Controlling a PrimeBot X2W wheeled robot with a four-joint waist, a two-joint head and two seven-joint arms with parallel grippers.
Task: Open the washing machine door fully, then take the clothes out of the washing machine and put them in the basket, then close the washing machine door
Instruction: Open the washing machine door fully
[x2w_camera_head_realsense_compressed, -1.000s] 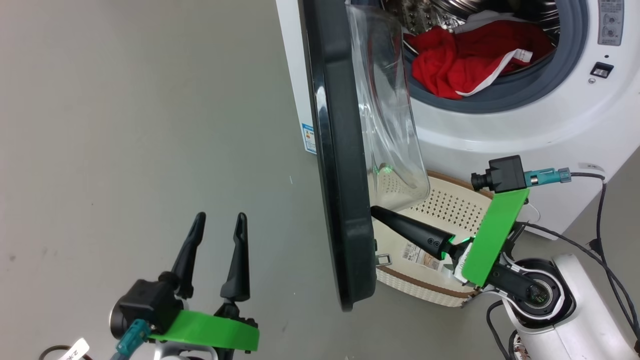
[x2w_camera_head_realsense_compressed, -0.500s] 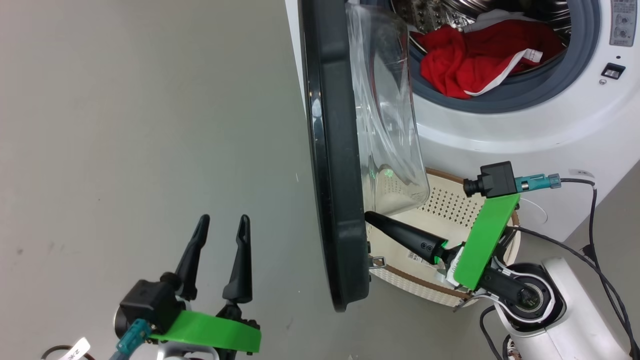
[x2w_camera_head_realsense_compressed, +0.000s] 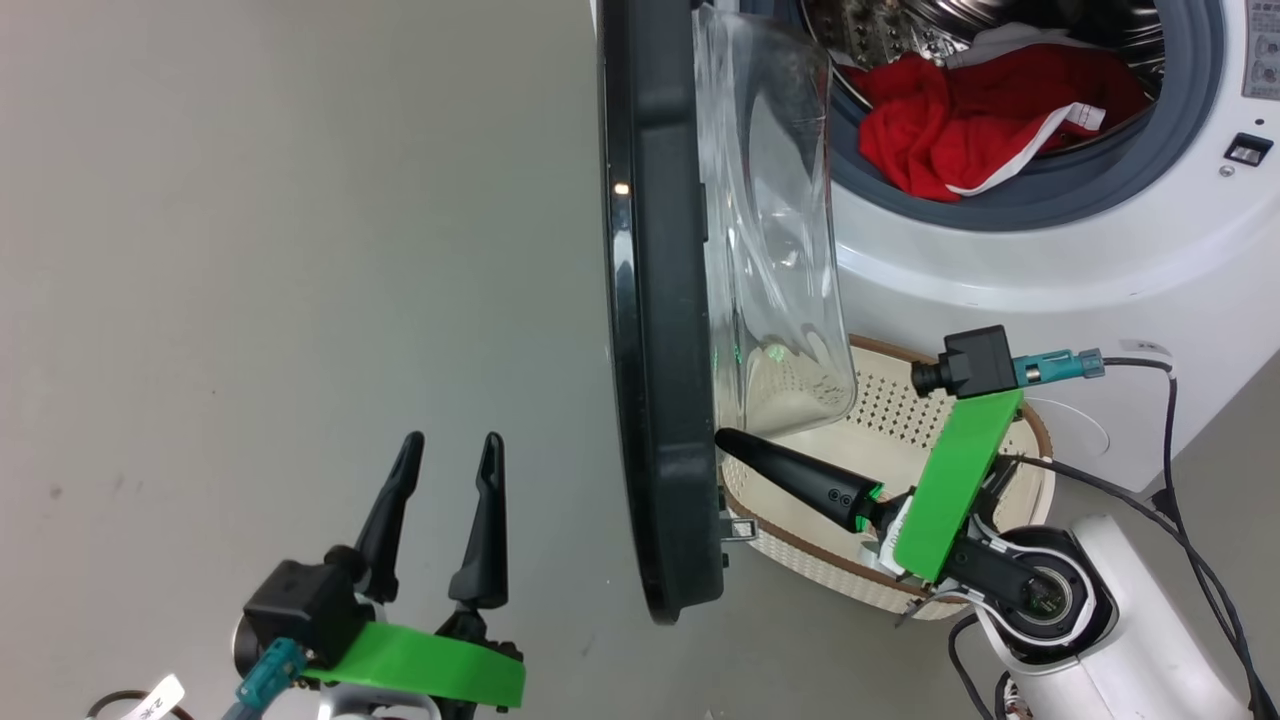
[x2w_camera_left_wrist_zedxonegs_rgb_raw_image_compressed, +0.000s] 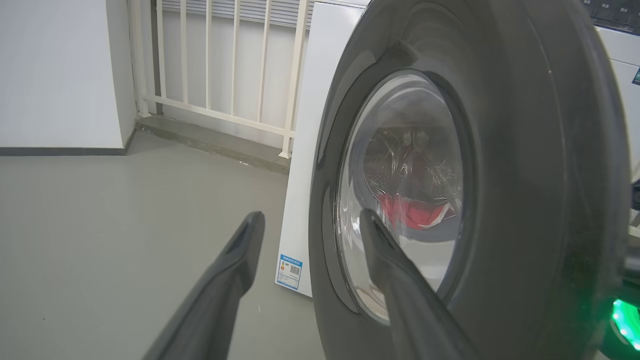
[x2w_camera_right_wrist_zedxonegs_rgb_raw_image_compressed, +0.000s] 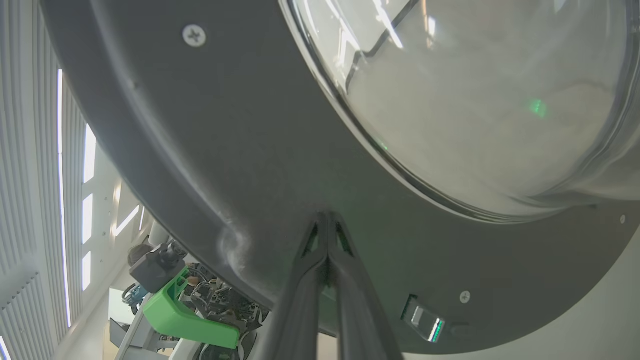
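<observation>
The washing machine door (x2w_camera_head_realsense_compressed: 660, 330) stands roughly edge-on to me, swung out from the white washing machine (x2w_camera_head_realsense_compressed: 1050, 260), its glass bowl (x2w_camera_head_realsense_compressed: 775, 250) bulging toward the drum. Red clothes (x2w_camera_head_realsense_compressed: 980, 120) with white trim lie in the drum opening. The cream basket (x2w_camera_head_realsense_compressed: 900, 440) sits on the floor below the opening, behind the door. My right gripper (x2w_camera_head_realsense_compressed: 724, 438) is shut, its tips pressed against the door's inner face (x2w_camera_right_wrist_zedxonegs_rgb_raw_image_compressed: 250, 150) near the lower rim; the fingertips (x2w_camera_right_wrist_zedxonegs_rgb_raw_image_compressed: 327, 220) meet there. My left gripper (x2w_camera_head_realsense_compressed: 450, 442) hangs open over bare floor, left of the door (x2w_camera_left_wrist_zedxonegs_rgb_raw_image_compressed: 525, 175).
Grey floor (x2w_camera_head_realsense_compressed: 250, 250) spreads to the left of the machine. A white railing (x2w_camera_left_wrist_zedxonegs_rgb_raw_image_compressed: 215, 60) and a wall stand behind the machine's side. Black cables (x2w_camera_head_realsense_compressed: 1180, 450) trail on the floor at the right beside my right arm.
The door has swung a little further open with my shut right gripper pushing on its inner face. The head view has shifted slightly. The left gripper stays open.
</observation>
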